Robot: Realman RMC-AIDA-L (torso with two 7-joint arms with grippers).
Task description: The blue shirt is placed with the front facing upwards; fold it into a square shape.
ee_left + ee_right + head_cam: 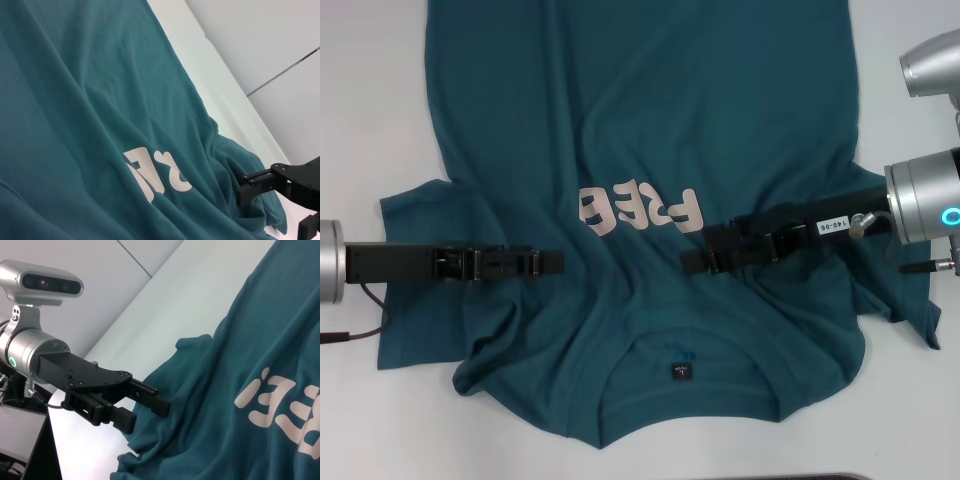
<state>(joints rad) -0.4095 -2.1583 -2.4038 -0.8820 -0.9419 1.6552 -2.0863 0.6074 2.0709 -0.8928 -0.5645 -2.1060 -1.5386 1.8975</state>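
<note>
The blue shirt (640, 110) lies front up on the white table (370, 100), its collar and black neck tag (681, 373) nearest me. The cloth is wrinkled and bunched across the chest, so the pale letters (640, 208) are partly creased. My left gripper (558, 262) reaches in from the left over the shirt's chest, open, nothing between its fingers; it also appears in the right wrist view as left gripper (146, 412). My right gripper (688, 260) comes in from the right below the letters, open as well, and shows far off as right gripper (274, 212).
One sleeve (415, 215) spreads under the left arm and the other sleeve (905, 295) lies rumpled under the right arm. Bare table (225, 100) lies beyond the shirt's sides. The right arm's silver camera housing (932, 60) hangs at the upper right.
</note>
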